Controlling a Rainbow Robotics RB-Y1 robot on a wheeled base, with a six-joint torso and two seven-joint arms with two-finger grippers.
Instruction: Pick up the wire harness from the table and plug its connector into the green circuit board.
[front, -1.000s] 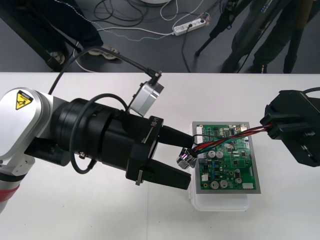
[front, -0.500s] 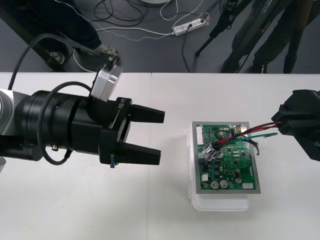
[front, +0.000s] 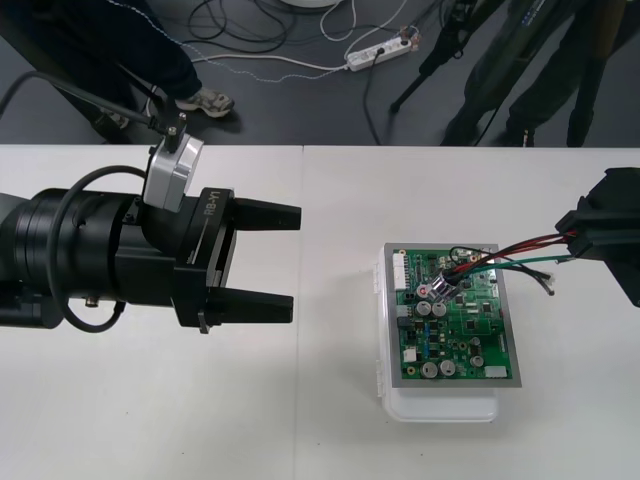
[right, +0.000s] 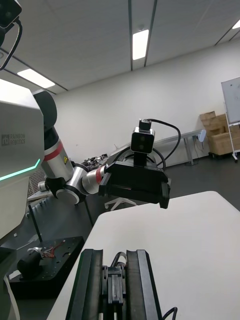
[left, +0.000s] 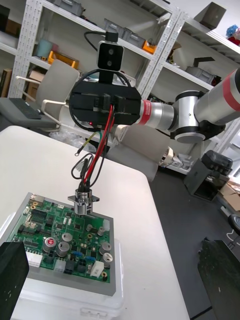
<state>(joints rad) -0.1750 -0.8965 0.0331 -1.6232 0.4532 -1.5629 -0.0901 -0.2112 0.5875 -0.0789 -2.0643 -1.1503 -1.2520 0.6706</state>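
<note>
My right gripper (front: 574, 242) at the table's right edge is shut on the wire harness (front: 505, 254). Its red, black and green wires run left to the round metal socket (front: 440, 288), which hangs low over the green circuit board (front: 470, 330); I cannot tell if it touches. In the right wrist view the small black plug (right: 115, 290) sits between the shut fingers (right: 91, 282). From the left wrist view the right gripper (left: 106, 112) holds the wires (left: 100, 145) above the socket (left: 84, 202) and board (left: 60, 237). My left gripper (front: 296, 262) stands open, left of the board, with nothing in it.
The board rests on a white base (front: 440, 406) at the table's right of centre. The left arm's thick black body (front: 110, 265) stretches over the table's left half. The left gripper (right: 135, 187) faces the right wrist camera across bare table.
My left gripper pulled back left, away from the board, still open. The socket swung right over the board as my right gripper shifted slightly right.
</note>
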